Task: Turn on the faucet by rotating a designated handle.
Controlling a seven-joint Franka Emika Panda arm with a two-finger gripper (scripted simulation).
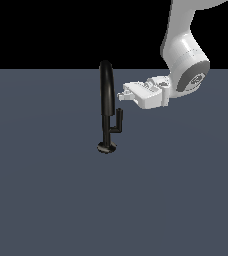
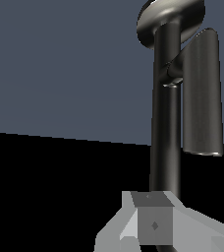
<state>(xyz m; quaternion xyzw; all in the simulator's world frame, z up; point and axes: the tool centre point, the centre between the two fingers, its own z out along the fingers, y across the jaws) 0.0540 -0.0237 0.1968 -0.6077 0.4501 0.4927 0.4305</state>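
One white gripper point(image 1: 121, 96) is hovering sideways just beside the upper spout of the faucet point(image 1: 106, 95), on the exterior view's right, and is not touching it. Whether its fingers are apart or together, I cannot tell. The black faucet is standing upright on the grey floor. Its handle point(image 1: 118, 122) is branching off the lower stem, below the gripper.

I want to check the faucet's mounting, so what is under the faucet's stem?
Under the faucet stem sits its small round base disc, resting on the flat grey floor. The handle branches off just above it. Whatever lies beneath the disc is covered.
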